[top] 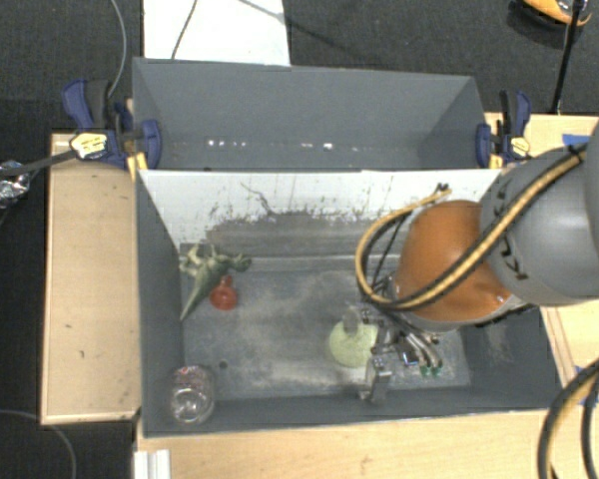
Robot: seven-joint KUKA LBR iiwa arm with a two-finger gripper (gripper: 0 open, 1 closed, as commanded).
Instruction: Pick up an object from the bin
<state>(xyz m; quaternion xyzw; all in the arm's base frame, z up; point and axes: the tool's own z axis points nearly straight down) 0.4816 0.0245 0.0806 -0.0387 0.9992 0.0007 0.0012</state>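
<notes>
Camera view had my end effector (379, 367) just beside, perhaps touching, a pale green rounded lump (349, 345) near the grey metal bin's (280, 407) front wall. Clenched or released, I couldn't tell. I judged the grasp pending: centre, then close.

Ball (349, 345): pale green, round, plain matte surface, small. Resting on floor of bin (280, 352), right of centre, nearer front wall than back wall, well apart from left wall. Left side and top in clear view; right edge hidden. Bare scuffed floor to its left.
</notes>
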